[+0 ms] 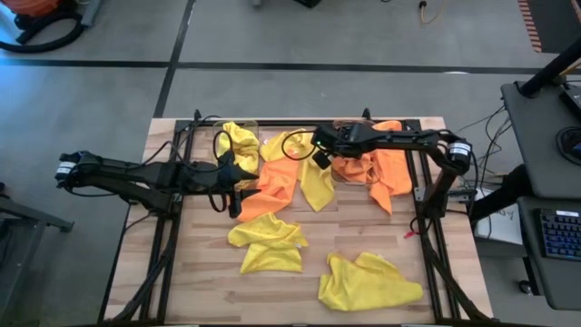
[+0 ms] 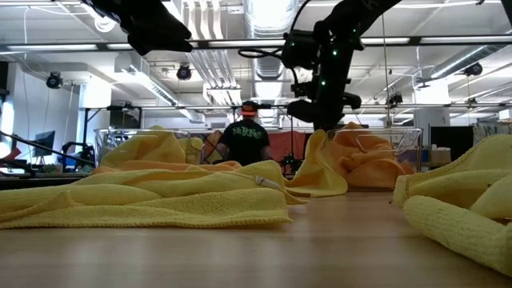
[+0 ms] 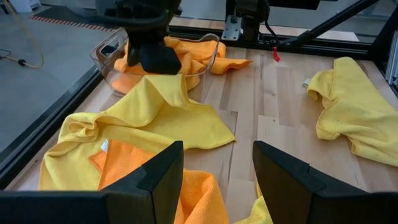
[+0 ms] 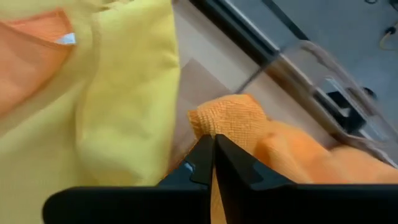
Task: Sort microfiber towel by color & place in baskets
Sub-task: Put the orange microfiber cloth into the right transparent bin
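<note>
The right gripper (image 4: 213, 163) is pinched shut on the edge of the soft orange microfiber towel (image 4: 233, 118) spilling from the clear rectangular plastic basket (image 1: 349, 168). It should reopen and bite that cloth deeper. The left gripper (image 3: 217, 180) waits open over the yellow and orange towels at mid-table.

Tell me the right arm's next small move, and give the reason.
Probably lift straight up a little. The right gripper has its fingers shut, seemingly on the edge of an orange towel beside the yellow towel, close to the basket that holds orange cloth. Raising it would show whether only the orange one comes free. The left gripper waits open.
</note>
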Available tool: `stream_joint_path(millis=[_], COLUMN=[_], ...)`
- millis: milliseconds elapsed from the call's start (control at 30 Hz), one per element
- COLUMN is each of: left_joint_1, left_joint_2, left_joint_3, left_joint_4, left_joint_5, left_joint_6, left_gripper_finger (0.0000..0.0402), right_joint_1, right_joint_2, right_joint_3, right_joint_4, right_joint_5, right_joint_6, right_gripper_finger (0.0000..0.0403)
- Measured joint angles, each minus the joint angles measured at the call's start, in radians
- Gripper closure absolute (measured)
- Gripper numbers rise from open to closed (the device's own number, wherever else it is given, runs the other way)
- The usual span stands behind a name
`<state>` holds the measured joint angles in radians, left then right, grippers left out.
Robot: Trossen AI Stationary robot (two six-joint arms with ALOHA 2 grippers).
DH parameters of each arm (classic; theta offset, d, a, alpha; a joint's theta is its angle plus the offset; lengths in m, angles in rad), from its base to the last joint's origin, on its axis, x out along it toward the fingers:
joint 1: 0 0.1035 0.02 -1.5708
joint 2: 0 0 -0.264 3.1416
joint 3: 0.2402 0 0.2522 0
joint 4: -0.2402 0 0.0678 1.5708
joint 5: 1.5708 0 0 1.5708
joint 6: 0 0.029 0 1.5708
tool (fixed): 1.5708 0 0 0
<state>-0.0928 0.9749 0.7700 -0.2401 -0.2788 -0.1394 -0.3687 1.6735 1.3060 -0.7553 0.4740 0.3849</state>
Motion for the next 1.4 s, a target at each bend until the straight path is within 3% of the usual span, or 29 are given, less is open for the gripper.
stream_joint_path(millis=[533, 1067, 1400], left_joint_1=[0.000, 0.000, 0.000], left_joint_2=[0.000, 0.000, 0.000], left_joint_3=[0.000, 0.000, 0.000], left_joint_4=[-0.011, -0.013, -0.013], left_joint_5=[0.000, 0.000, 0.000], left_joint_6=[0.000, 0.000, 0.000], left_gripper_finger=[0.0224, 0.0224, 0.0224], right_joint_1=[-0.002, -0.005, -0.004], right_joint_2=[-0.062, -0.065, -0.097], right_joint_3=[-0.036, -0.246, -0.231], right_joint_4=[-0.144, 0.178, 0.158], right_joint_5=[0.108, 0.083, 0.076], right_joint_6=[0.061, 0.088, 0.069], right_gripper_finger=[0.0394, 0.0394, 0.0394])
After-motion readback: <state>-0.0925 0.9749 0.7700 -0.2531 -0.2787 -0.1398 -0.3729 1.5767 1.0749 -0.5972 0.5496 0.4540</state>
